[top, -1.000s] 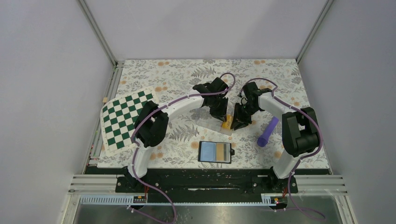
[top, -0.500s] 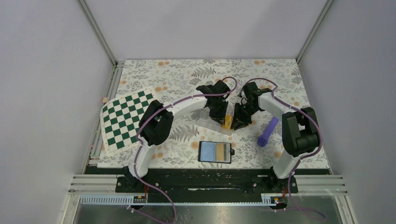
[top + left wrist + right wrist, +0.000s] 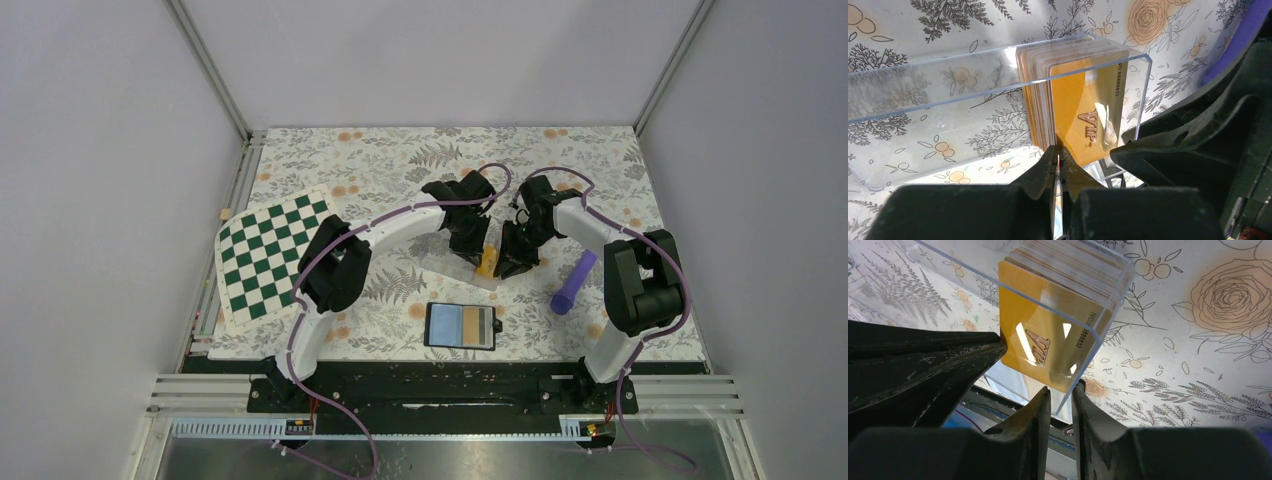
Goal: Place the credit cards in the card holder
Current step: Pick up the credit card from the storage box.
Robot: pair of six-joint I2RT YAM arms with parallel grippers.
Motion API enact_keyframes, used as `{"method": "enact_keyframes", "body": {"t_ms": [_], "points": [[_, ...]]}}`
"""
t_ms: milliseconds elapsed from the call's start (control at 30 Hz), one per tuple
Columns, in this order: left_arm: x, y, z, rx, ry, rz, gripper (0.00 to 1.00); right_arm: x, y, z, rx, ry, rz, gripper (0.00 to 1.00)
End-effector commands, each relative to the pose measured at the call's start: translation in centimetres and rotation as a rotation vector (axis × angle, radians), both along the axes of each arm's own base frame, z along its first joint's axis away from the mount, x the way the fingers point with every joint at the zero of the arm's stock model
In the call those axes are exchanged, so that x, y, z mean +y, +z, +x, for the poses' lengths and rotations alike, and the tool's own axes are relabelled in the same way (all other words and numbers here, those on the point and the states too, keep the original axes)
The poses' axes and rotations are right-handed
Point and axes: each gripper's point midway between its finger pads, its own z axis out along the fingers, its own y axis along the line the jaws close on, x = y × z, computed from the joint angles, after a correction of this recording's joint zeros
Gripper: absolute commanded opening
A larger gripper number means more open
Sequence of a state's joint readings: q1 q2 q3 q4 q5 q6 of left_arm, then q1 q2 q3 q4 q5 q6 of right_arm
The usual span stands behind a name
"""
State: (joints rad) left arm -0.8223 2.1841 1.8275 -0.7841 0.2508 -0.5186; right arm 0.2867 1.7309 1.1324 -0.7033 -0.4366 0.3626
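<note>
A stack of orange-yellow credit cards (image 3: 1083, 110) stands on edge at one end of a clear plastic box (image 3: 948, 80). It also shows in the right wrist view (image 3: 1048, 340) and the top view (image 3: 487, 263). My left gripper (image 3: 1057, 152) is shut on the edge of one thin card next to the front "VIP" card. My right gripper (image 3: 1062, 390) is partly closed around the box's end wall (image 3: 1108, 305). The black card holder (image 3: 461, 325) lies open near the front edge, showing blue-grey pockets and an orange band.
A purple cylinder (image 3: 573, 282) lies right of the box. A green checkerboard mat (image 3: 268, 250) lies at the left. The two grippers (image 3: 478, 252) (image 3: 508, 262) sit close together over the box.
My left arm has shifted slightly right toward the cards since a second ago. The right arm, box and wallet have not visibly moved.
</note>
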Motion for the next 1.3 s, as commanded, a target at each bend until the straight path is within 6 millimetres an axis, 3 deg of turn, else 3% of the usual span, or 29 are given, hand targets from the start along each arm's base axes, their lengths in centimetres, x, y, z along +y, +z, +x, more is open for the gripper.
{"method": "enact_keyframes", "body": {"t_ms": [0, 700, 1033, 1267], "points": [[-2.0, 3.4, 0.6, -0.079, -0.029, -0.074, 0.04, 0.2, 0.7, 0.1, -0.003, 0.008, 0.02, 0.29], [-2.7, 6.4, 0.0, -0.096, -0.042, -0.139, 0.07, 0.0, 1.0, 0.1, -0.007, 0.009, 0.013, 0.29], [-3.0, 7.5, -0.5, -0.068, -0.004, -0.251, 0.1, -0.1, 1.3, 0.4, -0.035, 0.009, 0.008, 0.29], [-3.1, 6.2, -0.8, -0.02, 0.001, -0.26, 0.14, 0.0, 1.2, 0.2, -0.032, 0.006, 0.013, 0.29]]}}
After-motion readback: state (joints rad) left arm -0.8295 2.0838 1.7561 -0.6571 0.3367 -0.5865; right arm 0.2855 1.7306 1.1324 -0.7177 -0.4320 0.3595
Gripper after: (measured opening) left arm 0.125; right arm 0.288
